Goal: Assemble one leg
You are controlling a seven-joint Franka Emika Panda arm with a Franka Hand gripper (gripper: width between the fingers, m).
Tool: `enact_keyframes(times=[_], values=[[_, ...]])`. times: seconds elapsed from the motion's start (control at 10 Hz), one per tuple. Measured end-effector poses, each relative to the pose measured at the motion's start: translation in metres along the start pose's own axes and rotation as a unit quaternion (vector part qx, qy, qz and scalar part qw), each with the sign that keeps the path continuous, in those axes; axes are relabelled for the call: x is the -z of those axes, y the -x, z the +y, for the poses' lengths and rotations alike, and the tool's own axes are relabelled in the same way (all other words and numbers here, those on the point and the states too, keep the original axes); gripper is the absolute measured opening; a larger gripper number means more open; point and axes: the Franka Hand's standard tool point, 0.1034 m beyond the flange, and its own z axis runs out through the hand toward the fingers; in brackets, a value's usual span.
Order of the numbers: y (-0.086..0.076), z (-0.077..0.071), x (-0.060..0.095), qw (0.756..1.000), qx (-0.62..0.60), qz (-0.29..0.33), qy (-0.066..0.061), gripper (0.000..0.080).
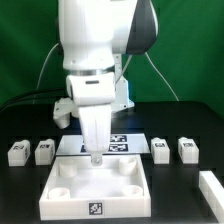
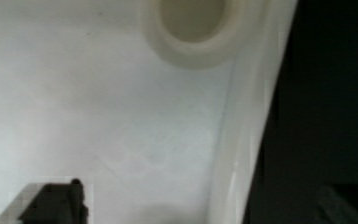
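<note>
Hangs the tool (image 1: pixel 96 158) low over the white square panel (image 1: pixel 60 205), near its back edge. Shows, in the wrist view, two dark fingers (image 2: pixel 51 202) set wide apart, with only bare panel face and a round corner socket (image 2: pixel 194 22) ahead. So spread open, and gripping nothing.

Reads as the step before any pick: no leg taken, none seated, and all four sockets apparently empty in the exterior view.

Finds the legs (image 1: pixel 44 151) still loose on the black surface (image 1: pixel 20 195), in a row behind the panel. Two on the exterior view's left and two on its right (image 1: pixel 160 148), with the marker board (image 1: pixel 125 143) between the pairs.

Calls next, probably, for a lift clear of the panel, a sideways move to one inner leg, and a turn to bring the fingers across its narrow faces. Then a descent and a firm close before carrying it to a socket.

Worth minding:
- The panel's raised rim sits right under the tool, so a sideways move without a lift risks shoving the panel.
- Each leg stands near its twin, leaving little room for a finger on that side.
- The marker board lies just beside the inner legs.
- Another white piece (image 1: pixel 212 185) is cut off at the exterior view's right edge, kind unclear, and is well apart from the likely path.
</note>
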Motion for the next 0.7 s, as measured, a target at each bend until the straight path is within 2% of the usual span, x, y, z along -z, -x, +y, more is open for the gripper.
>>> enact_keyframes(times=[0.2, 0.5, 0.6, 0.7], values=[[0.0008, -0.0050, -0.0163, 1.000, -0.020, 0.005, -0.008, 0.0650], [0.0009, -0.0041, -0.0186, 0.999, -0.041, 0.005, -0.011, 0.0640], [0.0009, -0.0042, -0.0187, 0.999, -0.042, 0.005, -0.011, 0.0477], [0.0010, -0.0043, -0.0189, 0.999, -0.042, 0.005, -0.011, 0.0477]])
